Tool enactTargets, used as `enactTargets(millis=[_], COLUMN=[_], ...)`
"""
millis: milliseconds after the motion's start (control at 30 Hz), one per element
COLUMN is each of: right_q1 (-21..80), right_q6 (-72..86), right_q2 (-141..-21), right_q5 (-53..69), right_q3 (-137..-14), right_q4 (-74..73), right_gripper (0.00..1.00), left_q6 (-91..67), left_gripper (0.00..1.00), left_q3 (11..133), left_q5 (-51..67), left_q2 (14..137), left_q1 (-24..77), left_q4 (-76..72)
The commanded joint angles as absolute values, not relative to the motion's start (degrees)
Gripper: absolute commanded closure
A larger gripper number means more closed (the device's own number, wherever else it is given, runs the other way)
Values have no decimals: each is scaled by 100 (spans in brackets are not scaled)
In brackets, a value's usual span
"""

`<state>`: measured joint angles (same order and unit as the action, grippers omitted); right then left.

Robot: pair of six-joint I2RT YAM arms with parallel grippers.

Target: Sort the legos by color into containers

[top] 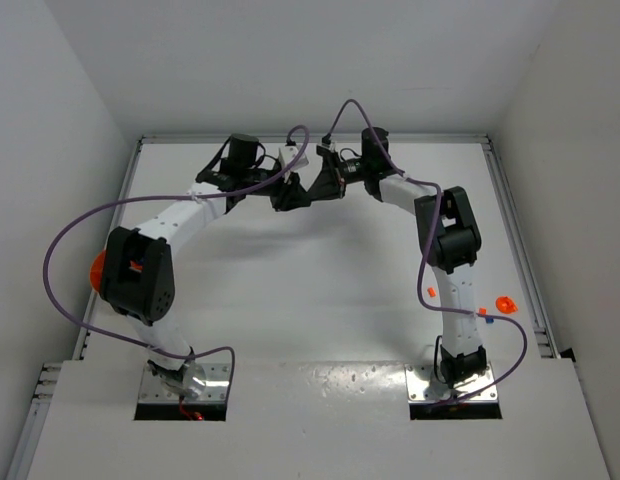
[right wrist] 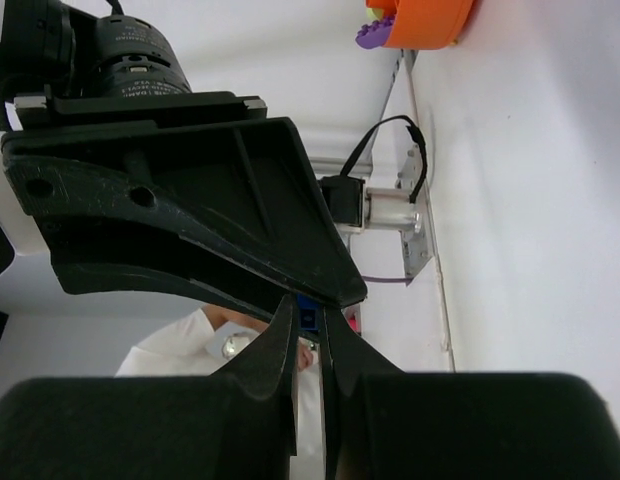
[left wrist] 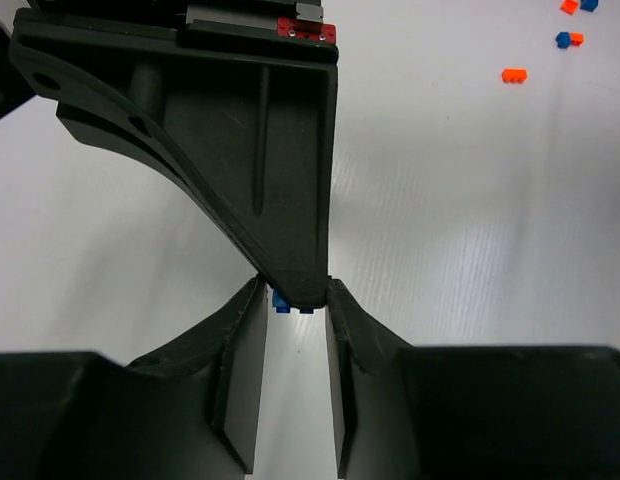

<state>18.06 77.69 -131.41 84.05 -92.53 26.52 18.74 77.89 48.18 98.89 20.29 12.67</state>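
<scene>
My two grippers meet tip to tip above the far middle of the table. My right gripper point(right wrist: 308, 305) is shut on a small blue lego point(right wrist: 308, 318). In the left wrist view that blue lego point(left wrist: 281, 301) and the right gripper's fingertip sit between the tips of my left gripper point(left wrist: 295, 292), whose jaws stand apart and close on either side; contact is unclear. From above, the left gripper point(top: 288, 195) faces the right gripper point(top: 316, 188). The orange container point(top: 94, 270) peeks out behind the left arm's elbow, and in the right wrist view the container point(right wrist: 425, 22) has a purple lego point(right wrist: 370, 38) at its rim.
Loose legos lie near the right arm's base: an orange one point(top: 430, 292), another orange piece point(top: 505, 302) and a blue one point(top: 482, 322). The left wrist view shows an orange brick point(left wrist: 514, 75) and a blue-and-orange pair point(left wrist: 568, 40). Purple cables loop off both arms.
</scene>
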Motion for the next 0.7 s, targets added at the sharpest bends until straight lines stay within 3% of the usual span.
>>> enactTargets(millis=[0,167,233,400,533,667], right_q1=[1854,1854,1854,1854,1854,1750], right_q6=[7770,7822,7822,7822,7822,7770], right_q2=[-12806,-12806,-12858,-12858,-12797,-12735], right_q5=[8736,8789,8789,8789,8736,8631], right_q3=[-9422,-9422,-9370,-9255,-9132,-9009], right_q4=[2962,2962,2962,2962,3015,3067], right_gripper=[100,100,100,83,68,61], left_q6=[1942,1942,1942,1890,1837,1907], left_gripper=[70,80,89,100,100,100], left_q3=[7919,7972,7972,7972,7841,7690], left_q5=[4860,4747,4746,4632,4632,4632], left_q2=[9896,9896,9896,9704,9519,9308], left_q1=[2083,2083,2083,2083,2083,1952], left_q4=[1107,1107,1107,1107,1055,1229])
